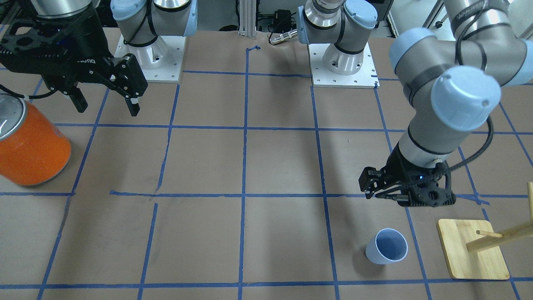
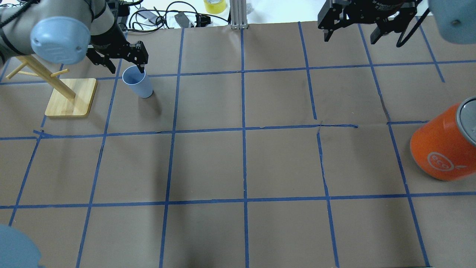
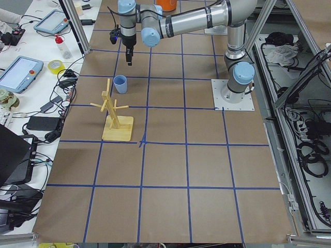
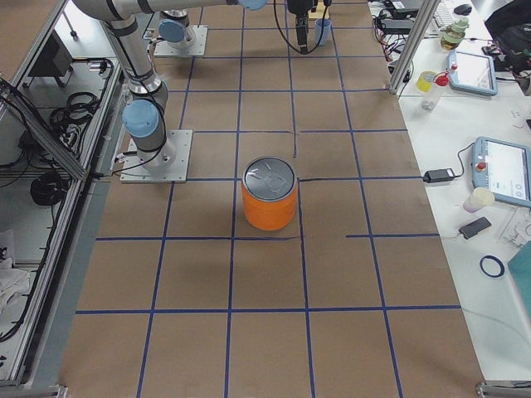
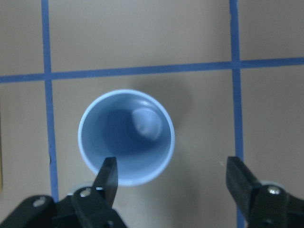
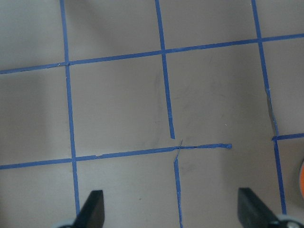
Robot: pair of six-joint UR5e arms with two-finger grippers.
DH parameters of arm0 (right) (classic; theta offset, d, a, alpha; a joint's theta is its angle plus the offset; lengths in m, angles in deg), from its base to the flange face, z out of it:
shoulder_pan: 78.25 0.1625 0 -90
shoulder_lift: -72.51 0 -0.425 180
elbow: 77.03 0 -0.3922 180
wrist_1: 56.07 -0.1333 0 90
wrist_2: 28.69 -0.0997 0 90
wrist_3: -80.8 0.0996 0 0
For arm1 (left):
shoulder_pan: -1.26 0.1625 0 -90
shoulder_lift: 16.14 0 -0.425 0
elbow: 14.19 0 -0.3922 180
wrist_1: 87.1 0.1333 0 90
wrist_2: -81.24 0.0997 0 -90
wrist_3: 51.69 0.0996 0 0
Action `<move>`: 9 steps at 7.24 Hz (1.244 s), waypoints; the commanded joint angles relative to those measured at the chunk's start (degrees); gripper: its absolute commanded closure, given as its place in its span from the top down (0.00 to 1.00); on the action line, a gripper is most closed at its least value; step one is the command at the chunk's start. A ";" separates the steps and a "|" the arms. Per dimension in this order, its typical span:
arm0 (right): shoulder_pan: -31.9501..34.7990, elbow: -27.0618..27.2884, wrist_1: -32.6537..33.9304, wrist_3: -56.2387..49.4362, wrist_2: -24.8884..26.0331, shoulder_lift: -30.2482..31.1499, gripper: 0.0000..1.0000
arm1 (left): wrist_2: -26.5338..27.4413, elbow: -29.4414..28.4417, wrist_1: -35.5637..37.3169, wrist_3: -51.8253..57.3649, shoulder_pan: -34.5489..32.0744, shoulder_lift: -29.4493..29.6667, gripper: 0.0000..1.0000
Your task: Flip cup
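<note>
The pale blue cup (image 1: 387,246) stands upright with its mouth up on the brown table, next to the wooden stand; it also shows in the overhead view (image 2: 138,82) and the exterior left view (image 3: 120,83). My left gripper (image 2: 126,69) is open and empty and hovers above the cup without touching it. In the left wrist view the cup (image 5: 126,137) lies below and mostly beside the left of the two fingers (image 5: 107,183), not centred between them. My right gripper (image 2: 350,37) is open and empty, far from the cup, over bare table (image 6: 172,209).
A large orange can with a silver top (image 2: 444,147) stands on the robot's right side of the table (image 1: 31,146). A wooden peg stand on a square base (image 2: 70,97) is close beside the cup (image 1: 472,254). Blue tape lines grid the brown table.
</note>
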State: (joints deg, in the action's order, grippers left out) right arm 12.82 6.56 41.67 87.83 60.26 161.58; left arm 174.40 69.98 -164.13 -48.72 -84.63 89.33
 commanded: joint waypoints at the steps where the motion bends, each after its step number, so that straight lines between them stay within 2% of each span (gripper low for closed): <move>1: -0.02 0.00 0.00 0.00 0.00 -0.13 1.00 | -0.08 -0.68 -8.11 -2.44 -2.78 -7.70 0.85; 3: -0.02 0.00 0.00 0.00 0.00 -0.04 1.00 | -0.34 -0.76 -18.36 -2.44 -3.05 -15.78 0.89; 9: -0.02 0.09 0.00 0.00 0.00 -0.04 1.00 | 0.80 1.00 -17.01 -0.77 -2.35 -16.96 0.92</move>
State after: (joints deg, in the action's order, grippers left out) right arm 12.80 6.64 41.67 87.83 60.26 161.54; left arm 175.24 70.73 -181.33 -49.63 -87.01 72.42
